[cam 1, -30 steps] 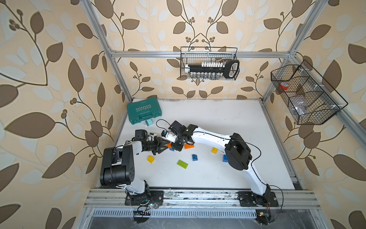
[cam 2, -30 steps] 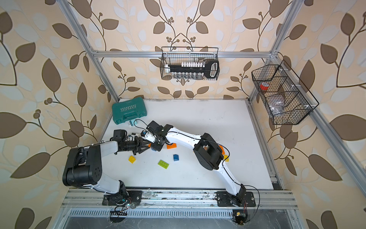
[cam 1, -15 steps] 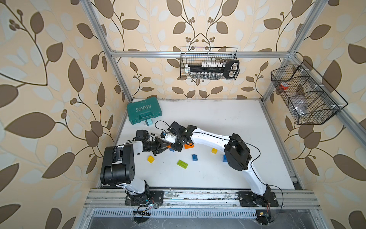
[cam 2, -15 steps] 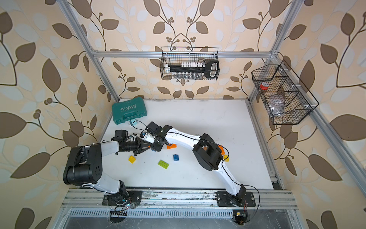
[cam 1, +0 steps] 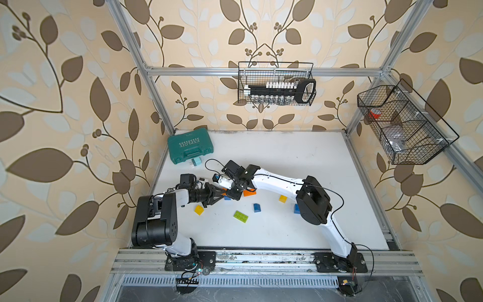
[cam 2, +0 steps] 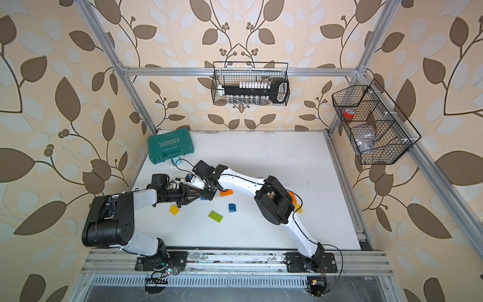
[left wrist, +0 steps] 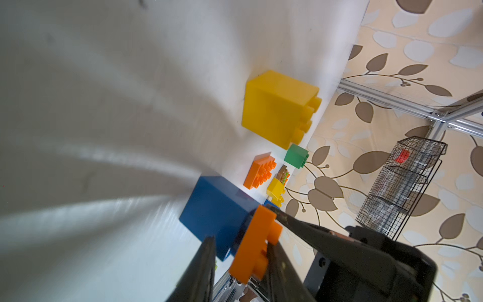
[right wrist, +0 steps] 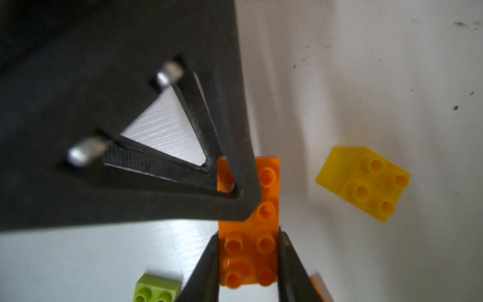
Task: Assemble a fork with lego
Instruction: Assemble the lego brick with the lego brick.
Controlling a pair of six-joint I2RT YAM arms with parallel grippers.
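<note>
Filling the cell floor, one white desk carries the work. Two arms reach over it. The left arm sits folded with its forearm level and pointing inward. The right arm stretches long across the desk with its elbow raised.

Two wire baskets hang on the walls. The back basket holds one black rack with a row of small white pieces. The side basket has a red thing in its far compartment and clear wrapping nearer; which compartment that lies in I cannot tell. One teal case lies closed in the far left corner.

Of the lego, seven pieces lie loose in a top view: three blue bricks, two yellow bricks, one loose orange brick and one green brick.

An eighth piece, the orange brick, sits between both claws, near the case. The right claw pinches its long sides at one end. The left claw is open around the other end.
</note>
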